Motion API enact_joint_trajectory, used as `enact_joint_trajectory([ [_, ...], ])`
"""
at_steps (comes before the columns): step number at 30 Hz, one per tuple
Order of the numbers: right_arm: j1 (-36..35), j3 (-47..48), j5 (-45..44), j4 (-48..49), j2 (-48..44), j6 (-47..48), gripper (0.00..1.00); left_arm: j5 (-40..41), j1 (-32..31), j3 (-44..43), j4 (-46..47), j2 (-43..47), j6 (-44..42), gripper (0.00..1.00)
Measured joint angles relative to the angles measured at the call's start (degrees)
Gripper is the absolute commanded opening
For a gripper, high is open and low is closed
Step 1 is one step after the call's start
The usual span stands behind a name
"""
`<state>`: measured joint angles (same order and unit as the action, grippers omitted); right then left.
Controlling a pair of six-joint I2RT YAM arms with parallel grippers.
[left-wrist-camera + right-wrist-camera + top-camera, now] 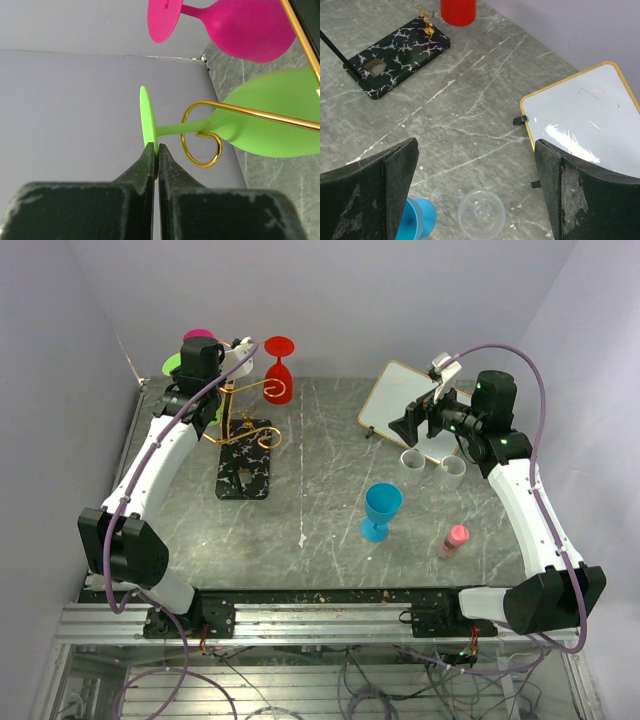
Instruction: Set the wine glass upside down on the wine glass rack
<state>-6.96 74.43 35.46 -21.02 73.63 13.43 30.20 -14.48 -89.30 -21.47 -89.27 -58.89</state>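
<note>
A green wine glass [270, 120] hangs upside down. Its stem lies in a curled gold arm [202, 145] of the wine glass rack [243, 418], which stands on a black white-veined base [245, 468] at the table's far left. My left gripper [157, 147] is shut on the rim of the glass's foot [146, 117]. In the top view the arm covers most of the green glass [172, 365]. A pink glass [240, 25] and a red glass [279, 370] hang on other arms. My right gripper [476, 150] hovers open over the right side of the table, holding nothing.
A blue wine glass [382, 510] stands upright mid-table. Two clear cups [413, 460] [453, 468] sit by a gold-framed whiteboard [400, 400] at the back right. A small pink bottle [455, 538] stands near the front right. Walls close in behind and to the left of the rack.
</note>
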Motion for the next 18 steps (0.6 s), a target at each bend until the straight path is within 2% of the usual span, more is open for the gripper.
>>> enact_joint_trajectory([
  [18, 0.59, -0.52, 1.01, 0.35, -0.52, -0.76, 1.0, 0.42, 0.57, 0.0, -0.9, -0.55, 0.0, 0.07],
])
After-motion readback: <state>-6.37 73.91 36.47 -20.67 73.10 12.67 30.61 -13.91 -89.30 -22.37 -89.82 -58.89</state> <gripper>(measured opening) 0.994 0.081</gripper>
